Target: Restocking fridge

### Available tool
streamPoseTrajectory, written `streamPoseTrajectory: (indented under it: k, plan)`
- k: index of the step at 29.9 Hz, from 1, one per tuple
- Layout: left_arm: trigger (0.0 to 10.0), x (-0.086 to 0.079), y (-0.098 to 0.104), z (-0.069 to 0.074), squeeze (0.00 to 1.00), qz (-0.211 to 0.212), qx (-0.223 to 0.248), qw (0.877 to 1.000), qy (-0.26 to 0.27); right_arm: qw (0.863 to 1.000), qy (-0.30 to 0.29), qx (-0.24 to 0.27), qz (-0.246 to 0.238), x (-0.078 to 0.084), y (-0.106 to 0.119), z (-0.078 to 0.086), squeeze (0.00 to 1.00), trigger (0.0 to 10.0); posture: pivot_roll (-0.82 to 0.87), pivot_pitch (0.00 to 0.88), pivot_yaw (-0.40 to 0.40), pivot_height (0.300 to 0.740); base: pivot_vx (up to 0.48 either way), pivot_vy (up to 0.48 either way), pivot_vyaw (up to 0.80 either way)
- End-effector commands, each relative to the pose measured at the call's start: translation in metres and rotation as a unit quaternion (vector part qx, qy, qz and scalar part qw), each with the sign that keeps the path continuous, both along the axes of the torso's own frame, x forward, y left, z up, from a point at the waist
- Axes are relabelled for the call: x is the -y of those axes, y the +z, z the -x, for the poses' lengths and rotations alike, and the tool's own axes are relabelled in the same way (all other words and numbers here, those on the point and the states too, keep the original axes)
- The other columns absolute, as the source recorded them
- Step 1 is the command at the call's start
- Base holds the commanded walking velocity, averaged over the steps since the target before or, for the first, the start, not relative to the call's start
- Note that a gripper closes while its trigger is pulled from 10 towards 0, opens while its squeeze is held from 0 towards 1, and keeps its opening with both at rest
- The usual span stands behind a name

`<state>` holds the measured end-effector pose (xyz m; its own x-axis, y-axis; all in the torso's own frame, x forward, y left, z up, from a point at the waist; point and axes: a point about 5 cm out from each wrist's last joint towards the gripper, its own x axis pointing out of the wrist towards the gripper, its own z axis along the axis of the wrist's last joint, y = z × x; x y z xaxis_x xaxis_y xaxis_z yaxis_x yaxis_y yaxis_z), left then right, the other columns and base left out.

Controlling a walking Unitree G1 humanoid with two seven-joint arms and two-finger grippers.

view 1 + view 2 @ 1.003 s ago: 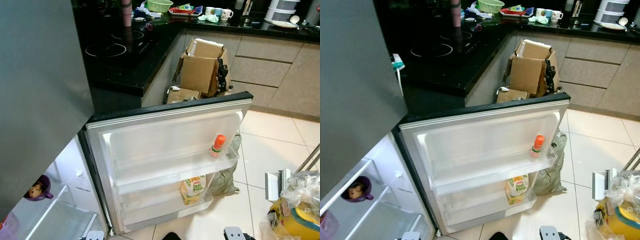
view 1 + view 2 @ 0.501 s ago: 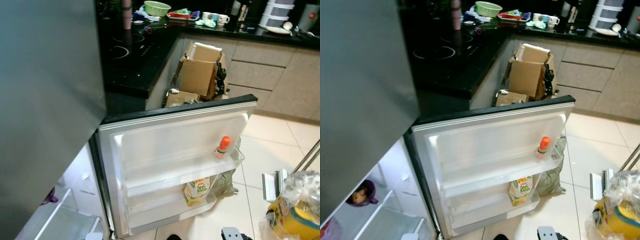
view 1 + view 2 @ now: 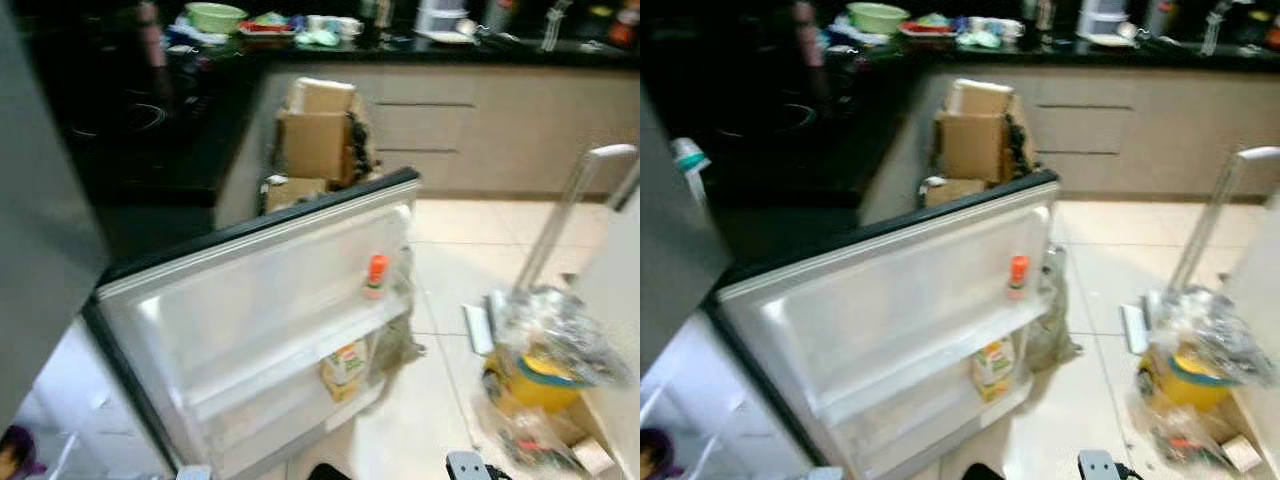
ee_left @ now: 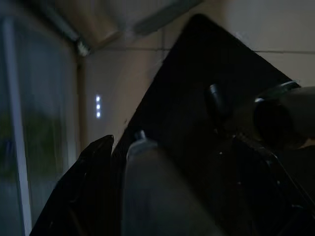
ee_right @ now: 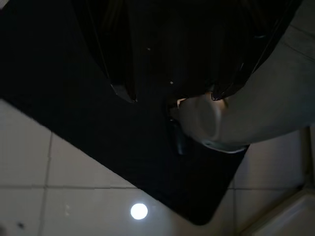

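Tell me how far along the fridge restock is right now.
Early. The fridge door stands open with an orange-capped bottle on its upper shelf and a juice carton on the lower one. Nothing is visibly in hand. A plastic bag of groceries sits on the floor, apparently waiting to be unpacked.

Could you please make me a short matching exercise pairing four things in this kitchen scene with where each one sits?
Things:
1. bottle
2. carton
3. bowl
4. box

Places:
A. on the counter
B. lower door shelf
C. on the floor beside the cabinets
D. upper door shelf

Pairs: 1-D, 2-B, 3-A, 4-C
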<state>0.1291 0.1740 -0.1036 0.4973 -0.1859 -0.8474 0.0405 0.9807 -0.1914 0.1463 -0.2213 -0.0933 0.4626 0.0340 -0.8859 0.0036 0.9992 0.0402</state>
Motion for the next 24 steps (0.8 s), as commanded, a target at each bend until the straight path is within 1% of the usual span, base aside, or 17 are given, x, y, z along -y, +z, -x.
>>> streamPoseTrajectory:
  k: [1, 2, 5, 7, 24]
  plan:
    - [10.0, 0.0004, -0.0014, 0.0038, 0.0, -0.001, -0.007, 1.0, -0.003, 1.0, -0.004, -0.005, 0.001, 0.0013, -0.0012, 0.004, 0.0, 10.0, -0.1, 0.0, 0.004, 0.74, 0.0, 0.0, -0.74]
    - [10.0, 0.0004, -0.0014, 0.0038, 0.0, -0.001, -0.007, 1.0, -0.003, 1.0, -0.004, -0.005, 0.001, 0.0013, -0.0012, 0.004, 0.0, 10.0, -0.1, 0.0, 0.004, 0.74, 0.0, 0.0, -0.74]
    - [10.0, 0.0008, -0.0012, 0.0038, 0.0, 0.001, -0.005, 1.0, -0.011, 1.0, -0.002, 0.005, -0.006, -0.0005, -0.0003, 0.0015, 0.0, 10.0, -0.1, 0.0, 0.004, 0.74, 0.0, 0.0, 0.0]
    - [10.0, 0.001, -0.0011, 0.0038, 0.0, 0.005, -0.005, 1.0, -0.01, 1.0, -0.005, 0.004, -0.007, -0.0004, -0.0006, 0.0021, 0.0, 10.0, -0.11, 0.0, 0.004, 0.74, 0.0, -0.334, 0.0]
    - [10.0, 0.0001, -0.0008, 0.0032, 0.0, 0.007, -0.005, 1.0, -0.012, 1.0, -0.001, 0.004, -0.005, -0.0002, -0.0003, 0.0015, 0.0, 10.0, -0.1, 0.0, 0.008, 0.74, 0.0, -0.48, 0.0]
